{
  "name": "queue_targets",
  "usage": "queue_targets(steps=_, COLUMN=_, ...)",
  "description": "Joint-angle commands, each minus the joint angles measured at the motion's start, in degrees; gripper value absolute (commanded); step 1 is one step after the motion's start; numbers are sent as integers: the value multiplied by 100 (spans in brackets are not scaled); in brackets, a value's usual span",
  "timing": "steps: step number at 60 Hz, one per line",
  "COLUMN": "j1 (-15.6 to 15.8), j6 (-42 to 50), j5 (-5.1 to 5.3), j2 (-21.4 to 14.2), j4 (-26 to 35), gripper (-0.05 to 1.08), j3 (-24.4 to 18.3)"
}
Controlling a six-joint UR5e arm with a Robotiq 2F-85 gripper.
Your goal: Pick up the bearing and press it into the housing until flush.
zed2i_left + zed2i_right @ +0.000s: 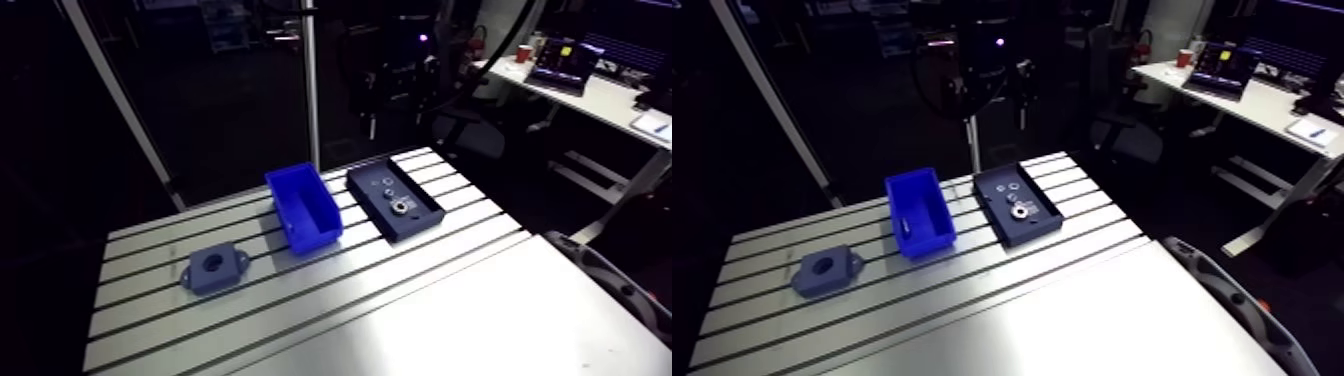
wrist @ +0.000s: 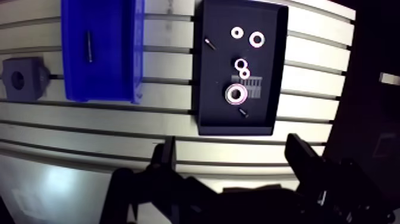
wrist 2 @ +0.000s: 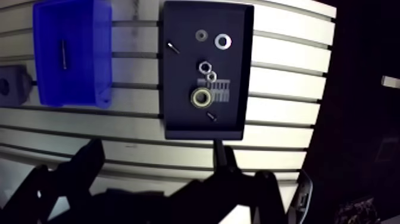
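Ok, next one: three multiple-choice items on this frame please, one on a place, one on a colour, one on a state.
1. The bearing lies: A in the bin; B in the tray; C in the housing.
2. The bin between housing and tray is: A red; B green; C blue.
3. The gripper is: A open and empty; B shut on the bearing; C shut on the housing.
Answers: B, the largest ring sits in the tray; C, its walls are blue; A, its fingers stand apart over bare table.
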Motion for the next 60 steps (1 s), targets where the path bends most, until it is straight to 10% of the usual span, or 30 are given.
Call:
queue_targets(steps=1, j1=-81, j6=0, j5=-14, j2=234, j4=-160, gripper=0, j3=89)
queue_targets(steps=43, j1=-255, j6=-8, j5=-224, j2=552, j4=-861, gripper=1, j3=511)
queue_targets(steps=60, j1=-284, j6=1, j5=-217, j2=716, j4=-1079, gripper=25, j3=644)
